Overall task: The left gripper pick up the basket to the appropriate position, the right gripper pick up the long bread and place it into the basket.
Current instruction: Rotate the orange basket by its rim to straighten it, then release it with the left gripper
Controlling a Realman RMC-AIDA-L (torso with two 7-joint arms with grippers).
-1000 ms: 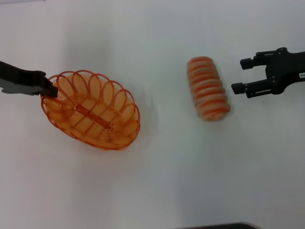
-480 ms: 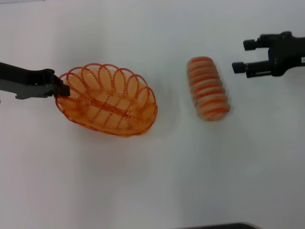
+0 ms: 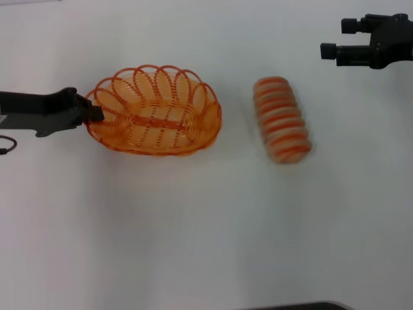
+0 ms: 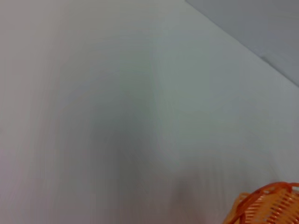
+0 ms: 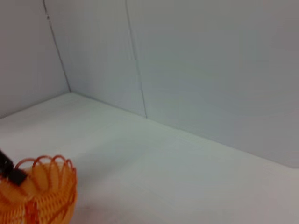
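The orange wire basket sits left of centre in the head view. My left gripper is shut on the basket's left rim. A corner of the basket shows in the left wrist view and in the right wrist view. The long bread, tan with orange stripes, lies on the white table right of the basket, a gap between them. My right gripper is open and empty at the far right back, beyond and right of the bread.
The white table stretches wide in front of the basket and bread. A dark edge shows at the bottom of the head view. Grey walls stand behind the table in the right wrist view.
My left gripper has carried the basket to the right and toward the back, turning it level. My right gripper has moved back and away from the bread, still open.
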